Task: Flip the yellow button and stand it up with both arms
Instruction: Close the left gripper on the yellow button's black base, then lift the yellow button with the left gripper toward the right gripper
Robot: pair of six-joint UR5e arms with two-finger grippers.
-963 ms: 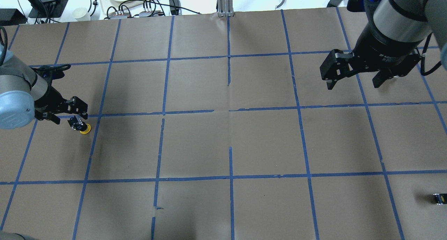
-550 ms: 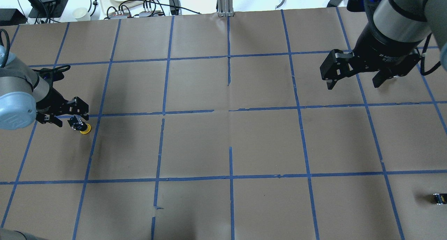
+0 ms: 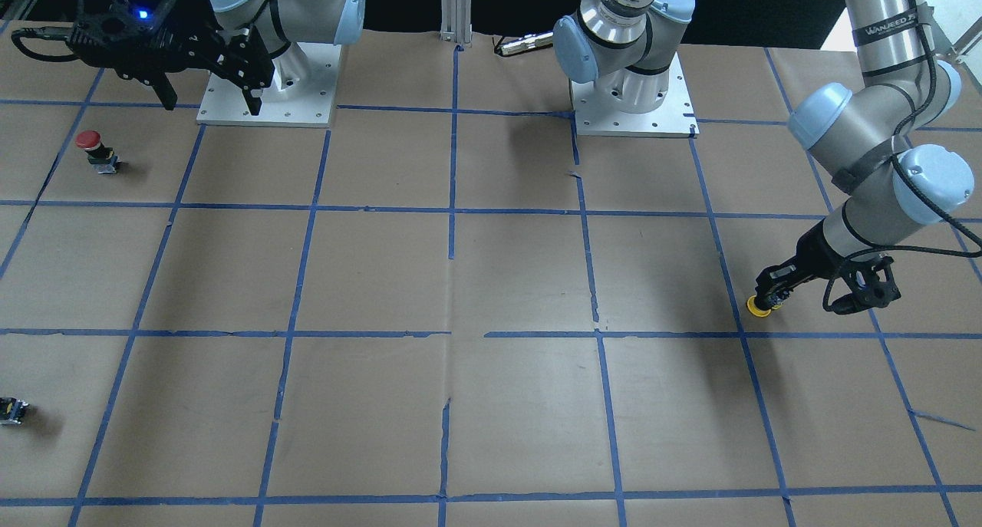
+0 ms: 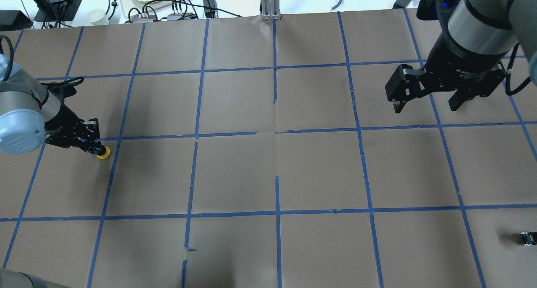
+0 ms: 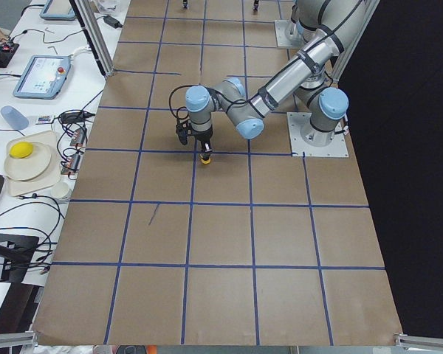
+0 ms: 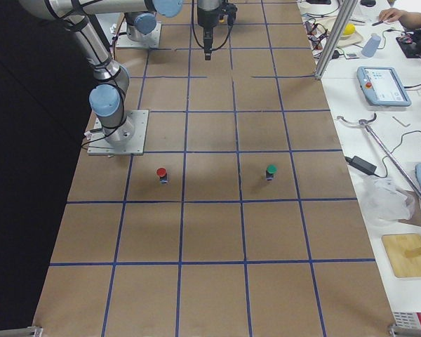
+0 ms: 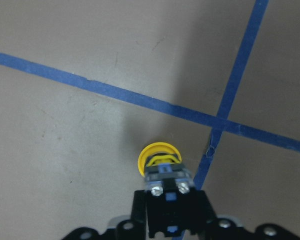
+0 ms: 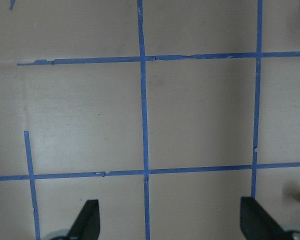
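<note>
Logged yellow button [image 4: 102, 154] at far left of worktop [image 4: 319, 170], just beside a blue tape crossing [image 7: 217, 124]. Found left hand [image 4: 94, 147] clamped on its black body, cap sticking out beyond the fingertips. Read long axis as running straight out of that hand: body end buried between the fingers, cap end leading, aimed straight down at the worktop. Could not settle cap-to-worktop contact from the wrist view; possibly touching, possibly just clear. Not yet stood upright, by the look of it.

Placed right hand [image 4: 426, 108] high over far right of worktop, spread wide, holding nothing, well apart from the button. Saw only bare paper and tape between its fingers in its own wrist view.

Judged step in hand as the pick-up by the nearer, left arm. Judged the coming move to hinge on that axis: cap end free and facing down to the worktop, so likely best to carry the button toward centre and present the cap to the waiting right hand. Flagged a risk: little free length beyond left fingers to grip.

Noted red button [image 3: 90, 145] and green button over on the right side.
</note>
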